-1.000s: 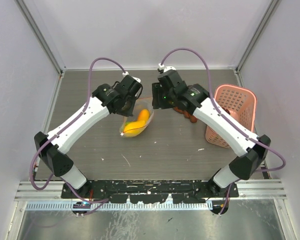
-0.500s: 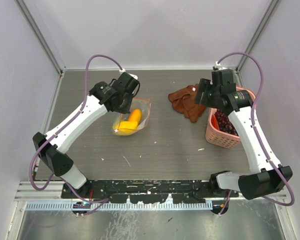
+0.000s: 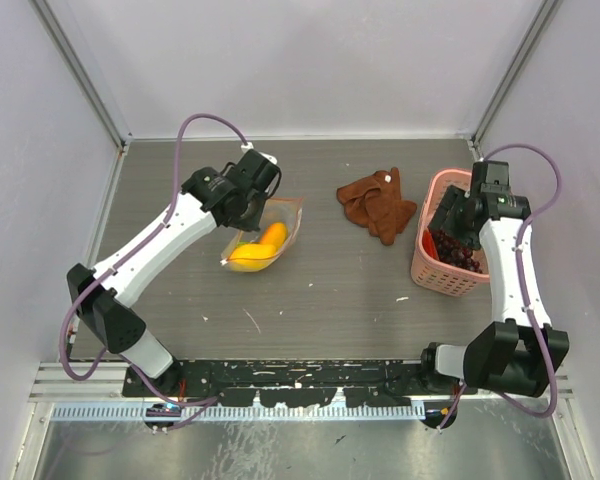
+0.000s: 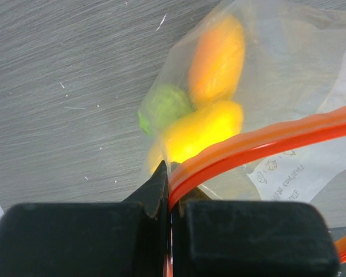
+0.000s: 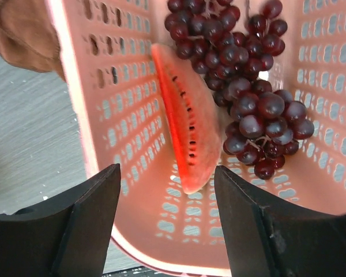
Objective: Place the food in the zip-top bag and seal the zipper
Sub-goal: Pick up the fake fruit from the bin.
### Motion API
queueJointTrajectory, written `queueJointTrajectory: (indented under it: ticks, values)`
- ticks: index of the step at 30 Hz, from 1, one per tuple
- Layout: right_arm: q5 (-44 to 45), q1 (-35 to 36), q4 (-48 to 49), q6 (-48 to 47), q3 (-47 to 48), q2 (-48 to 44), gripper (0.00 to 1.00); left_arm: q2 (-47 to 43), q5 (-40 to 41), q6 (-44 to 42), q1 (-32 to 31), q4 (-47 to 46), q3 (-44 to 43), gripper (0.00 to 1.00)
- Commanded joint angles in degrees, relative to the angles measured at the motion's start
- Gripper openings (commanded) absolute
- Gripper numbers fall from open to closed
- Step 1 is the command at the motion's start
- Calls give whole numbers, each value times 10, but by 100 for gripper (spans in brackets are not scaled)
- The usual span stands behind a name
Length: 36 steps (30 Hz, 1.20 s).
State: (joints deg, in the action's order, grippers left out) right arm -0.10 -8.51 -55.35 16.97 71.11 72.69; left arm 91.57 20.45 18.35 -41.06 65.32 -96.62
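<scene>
The clear zip-top bag point(image 3: 265, 235) lies left of the table's middle with a yellow-orange fruit point(image 3: 258, 249) inside. In the left wrist view the bag point(image 4: 300, 63) holds the orange-yellow fruit point(image 4: 210, 98) and a lime-green ball point(image 4: 164, 107). My left gripper point(image 3: 248, 203) is shut on the orange-red zipper strip point(image 4: 259, 144) at the bag's edge. My right gripper point(image 3: 458, 222) is open above the pink basket point(image 3: 432, 270). Below it lie a red-pink slice point(image 5: 181, 127) and a dark purple grape bunch point(image 5: 248, 92).
A brown cloth point(image 3: 377, 205) lies just left of the pink basket, and shows at the top left of the right wrist view point(image 5: 23, 29). Grey walls with metal posts close in the table at the back and both sides.
My right arm has swung from the bag's mouth to the right, over the pink basket. The left gripper keeps its hold on the zipper; the bag has settled a little leftward.
</scene>
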Motion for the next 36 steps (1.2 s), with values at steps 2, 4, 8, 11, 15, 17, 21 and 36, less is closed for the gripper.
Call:
queueJointTrajectory:
  ticks: [2,4,8,11,15,17,21,36]
  values:
    - [-17,-24,18,-13,-32,2,71,-38,13,-11,5,-27,10,0]
    - [-18,-34,21,-11,-44,9,71,-40,13,-11,5,-29,14,0]
    - [-27,-42,28,-8,-65,23,71,-44,12,-12,5,-30,17,0]
    - [-37,-45,28,-9,-78,34,72,-45,12,-12,6,-34,22,0]
    - [-51,-46,33,-11,-98,47,72,-45,8,-12,7,-35,25,0]
    - [-58,-47,38,-12,-107,55,73,-45,8,-12,9,-35,26,0]
    - [-65,-47,39,-12,-111,77,73,-47,7,-12,10,-37,28,0]
    - [-85,-47,83,15,-151,130,75,-47,-2,-11,20,-39,31,0]
